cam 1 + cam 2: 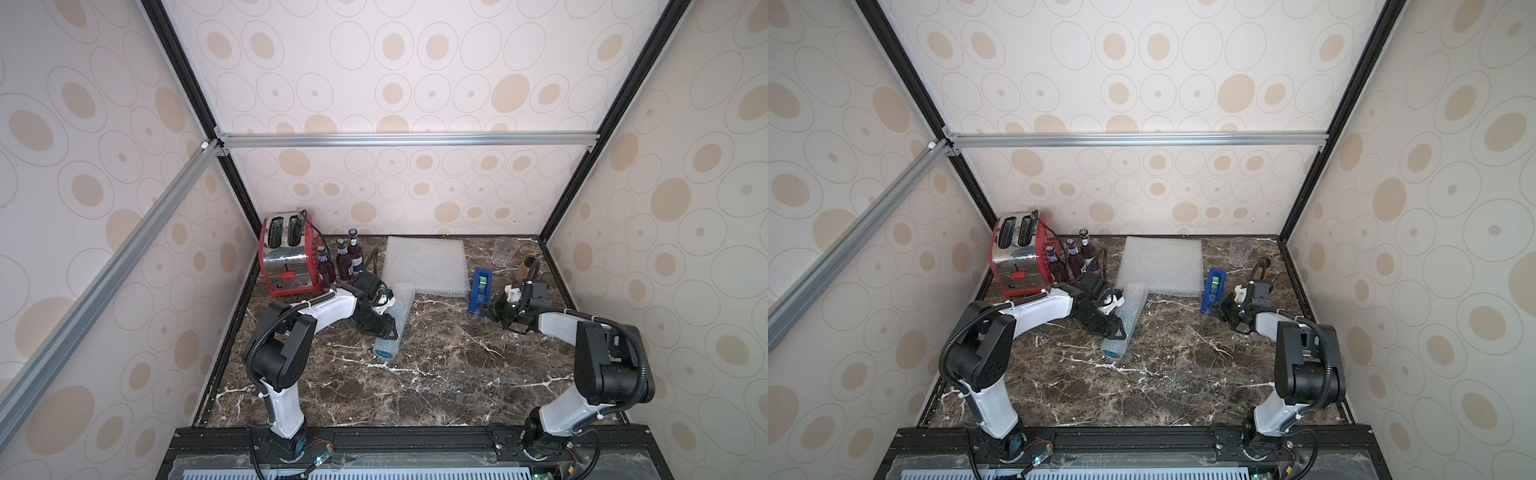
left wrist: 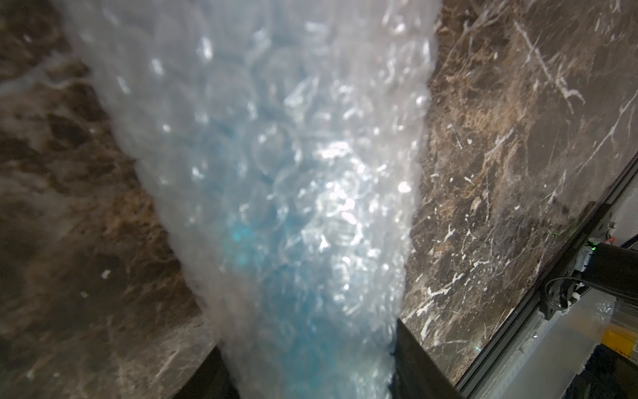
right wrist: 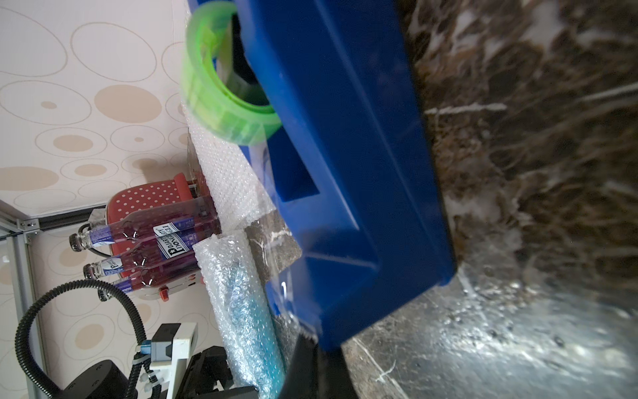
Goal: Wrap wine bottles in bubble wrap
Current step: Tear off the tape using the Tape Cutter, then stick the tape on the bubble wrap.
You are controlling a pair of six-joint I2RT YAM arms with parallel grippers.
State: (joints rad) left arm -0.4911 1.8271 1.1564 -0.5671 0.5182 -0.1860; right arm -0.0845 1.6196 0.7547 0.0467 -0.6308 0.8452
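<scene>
Three purple wine bottles [image 1: 343, 262] stand at your surface's [image 1: 436, 374] far-left corner; left claw [image 1: 385, 328] clasps the bubble wrap [image 1: 400, 302] round the blue bottle [image 1: 381, 352]; right claw [image 1: 489, 310] pinched closed.

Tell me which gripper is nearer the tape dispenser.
Right. The right gripper sits at the near end of the tape dispenser; the left gripper clamps the wrapped bottle, far from it.

In the left gripper [image 1: 386, 328], the bubble wrap [image 2: 293, 172] is clear, shiny, bubbled plastic. The tabletop [image 2: 518, 138] beneath looks like polished veined stone. Beside the right gripper [image 1: 487, 311], the tape dispenser [image 3: 345, 172] is smooth plastic.
</scene>
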